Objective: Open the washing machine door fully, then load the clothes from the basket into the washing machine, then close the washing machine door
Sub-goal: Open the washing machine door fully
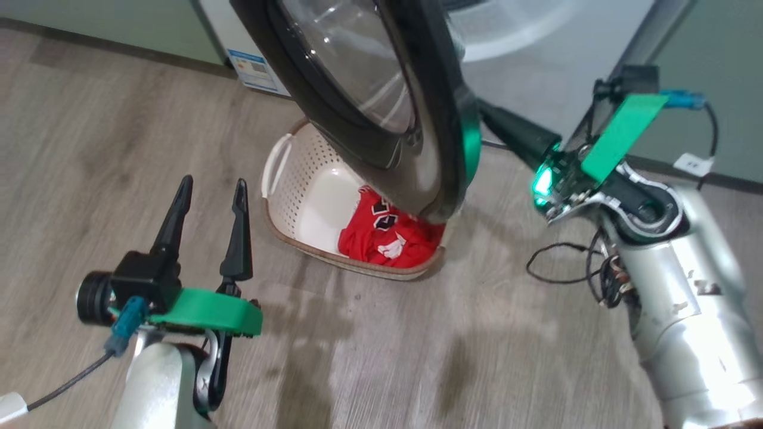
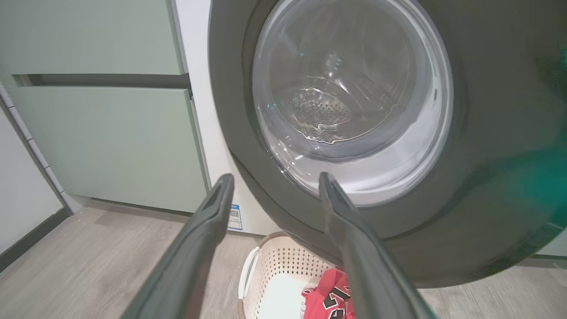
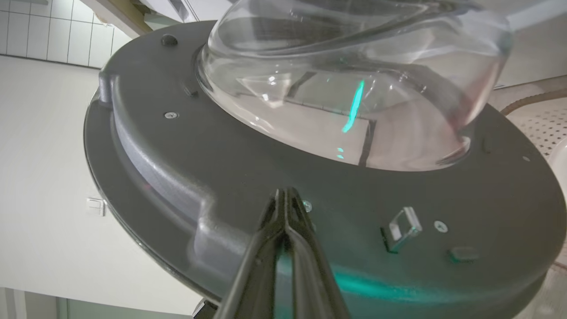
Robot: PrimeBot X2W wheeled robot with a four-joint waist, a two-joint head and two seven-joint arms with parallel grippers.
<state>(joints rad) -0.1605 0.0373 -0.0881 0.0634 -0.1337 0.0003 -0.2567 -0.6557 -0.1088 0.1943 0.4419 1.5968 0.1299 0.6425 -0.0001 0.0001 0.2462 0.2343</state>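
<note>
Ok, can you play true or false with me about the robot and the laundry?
1. The clothes lie in the basket. True.
2. The left gripper holds the clothes. False: it is open and empty, above the floor.
3. The right gripper is shut. True.
4. The basket is upside down. False: it stands upright on the floor, below the door.
</note>
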